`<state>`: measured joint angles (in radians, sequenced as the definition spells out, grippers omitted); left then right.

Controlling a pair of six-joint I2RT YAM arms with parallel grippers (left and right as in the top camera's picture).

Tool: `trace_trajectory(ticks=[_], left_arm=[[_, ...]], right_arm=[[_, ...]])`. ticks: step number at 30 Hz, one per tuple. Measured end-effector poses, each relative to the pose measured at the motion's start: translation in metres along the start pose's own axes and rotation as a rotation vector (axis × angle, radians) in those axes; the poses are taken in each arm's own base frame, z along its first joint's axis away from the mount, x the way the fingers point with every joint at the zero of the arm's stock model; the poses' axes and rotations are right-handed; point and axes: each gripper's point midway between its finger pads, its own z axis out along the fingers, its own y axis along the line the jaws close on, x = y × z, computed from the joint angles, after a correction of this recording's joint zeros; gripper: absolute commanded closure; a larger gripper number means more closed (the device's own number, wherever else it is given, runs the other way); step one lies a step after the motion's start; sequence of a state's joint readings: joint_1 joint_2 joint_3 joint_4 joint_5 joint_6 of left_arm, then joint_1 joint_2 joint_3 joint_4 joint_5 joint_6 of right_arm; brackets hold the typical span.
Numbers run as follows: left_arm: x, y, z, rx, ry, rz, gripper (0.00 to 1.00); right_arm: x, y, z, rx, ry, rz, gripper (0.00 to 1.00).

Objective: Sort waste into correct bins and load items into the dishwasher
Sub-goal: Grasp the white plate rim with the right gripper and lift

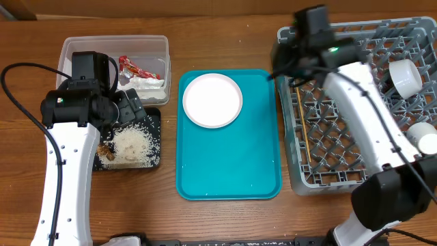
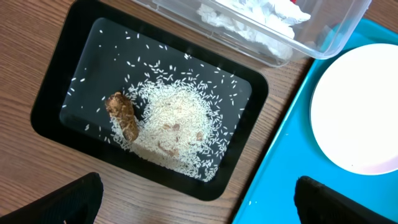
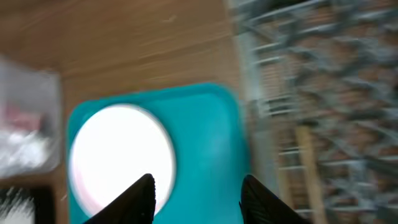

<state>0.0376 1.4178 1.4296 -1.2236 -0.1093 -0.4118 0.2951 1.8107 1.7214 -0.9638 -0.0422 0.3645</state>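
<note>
The clear tub (image 1: 113, 46) at the back left holds a red wrapper (image 1: 132, 67) and a white tissue (image 1: 147, 84). In front of it the black tray (image 1: 155, 130) holds rice (image 1: 131, 145) and a brown scrap (image 1: 105, 149); both show in the left wrist view, rice (image 2: 180, 124) and scrap (image 2: 123, 116). A white plate (image 1: 212, 100) lies on the teal tray (image 1: 229, 171). The grey dish rack (image 1: 341, 160) holds chopsticks (image 1: 305, 130), a white cup (image 1: 405, 76) and a pale bowl (image 1: 425, 137). My left gripper (image 2: 199, 208) is open and empty above the black tray. My right gripper (image 3: 196, 190) is open and empty above the teal tray, beside the plate (image 3: 118, 149).
The teal tray (image 2: 280, 174) lies between the black tray (image 2: 56, 81) and the rack (image 3: 323, 74). The right wrist view is blurred. Bare wooden table shows in front of the trays.
</note>
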Motion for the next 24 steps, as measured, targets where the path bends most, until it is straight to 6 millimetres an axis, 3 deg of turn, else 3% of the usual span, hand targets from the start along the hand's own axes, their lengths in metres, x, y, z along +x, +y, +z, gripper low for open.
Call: trace_trajectory(ticks=[5, 7, 11, 12, 17, 20, 24], left_arm=[[0.0, 0.0, 0.0, 0.0, 0.0, 0.0, 0.0], [0.0, 0.0, 0.0, 0.0, 0.0, 0.0, 0.0], [0.0, 0.0, 0.0, 0.0, 0.0, 0.0, 0.0], [0.0, 0.0, 0.0, 0.0, 0.0, 0.0, 0.0], [0.0, 0.0, 0.0, 0.0, 0.0, 0.0, 0.0], [0.0, 0.0, 0.0, 0.0, 0.0, 0.0, 0.0], [0.0, 0.0, 0.0, 0.0, -0.001, 0.0, 0.0]], right_arm=[[0.034, 0.054, 0.028, -0.087, 0.052, -0.116, 0.5], [0.048, 0.063, 0.044, -0.088, 0.088, -0.137, 0.5], [0.085, 0.058, 0.091, -0.021, 0.199, -0.147, 0.5], [0.098, 0.049, 0.112, 0.02, 0.242, -0.145, 0.5], [0.121, 0.031, 0.144, 0.09, 0.316, -0.127, 0.52], [0.134, 0.022, 0.159, 0.117, 0.356, -0.121, 0.65], [0.136, 0.023, 0.162, 0.115, 0.361, -0.115, 0.96]])
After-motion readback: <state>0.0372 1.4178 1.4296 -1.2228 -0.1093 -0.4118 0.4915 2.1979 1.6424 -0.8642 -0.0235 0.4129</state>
